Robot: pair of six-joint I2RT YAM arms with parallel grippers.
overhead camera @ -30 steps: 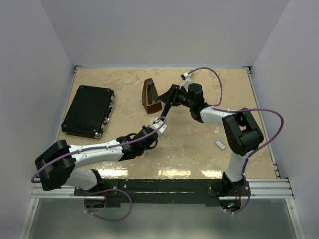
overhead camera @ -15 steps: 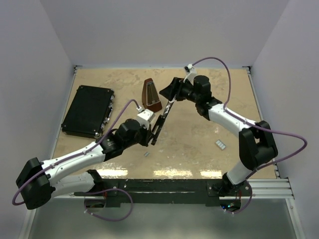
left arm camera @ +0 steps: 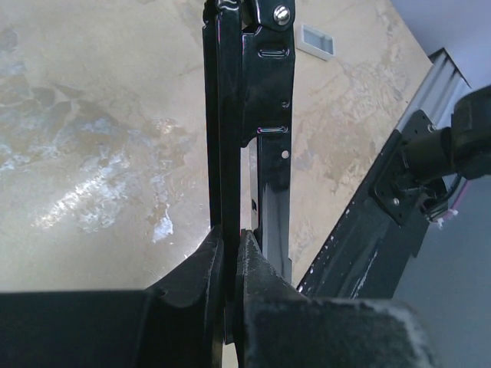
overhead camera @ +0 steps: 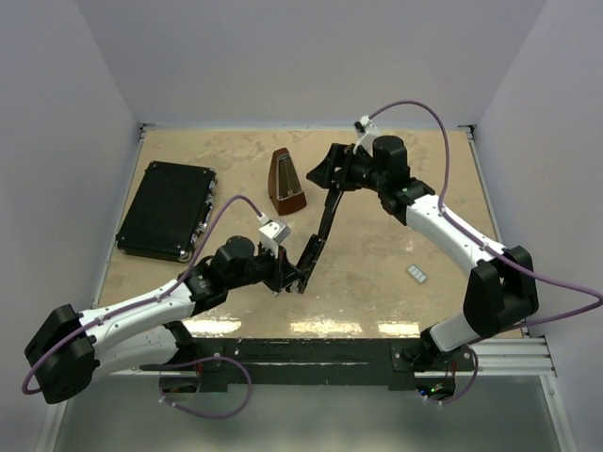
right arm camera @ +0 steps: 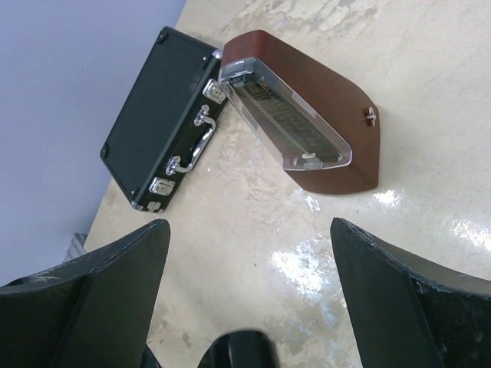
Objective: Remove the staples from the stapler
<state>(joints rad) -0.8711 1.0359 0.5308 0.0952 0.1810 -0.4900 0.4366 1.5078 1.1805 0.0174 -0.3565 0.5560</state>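
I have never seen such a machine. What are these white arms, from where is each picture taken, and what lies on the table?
These are two robot arms, each ending in a two-finger gripper. One camera looks down from above; the other two sit on the wrists. The left gripper is shut on the near end of the stapler. The right gripper is open at its far end. On the table are a small whitish tray, a brown metronome and a black case.

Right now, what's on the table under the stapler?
Only bare tabletop shows beneath the stapler; a small whitish tray lies apart, to its right. The left fingers hide the spot under its near end.
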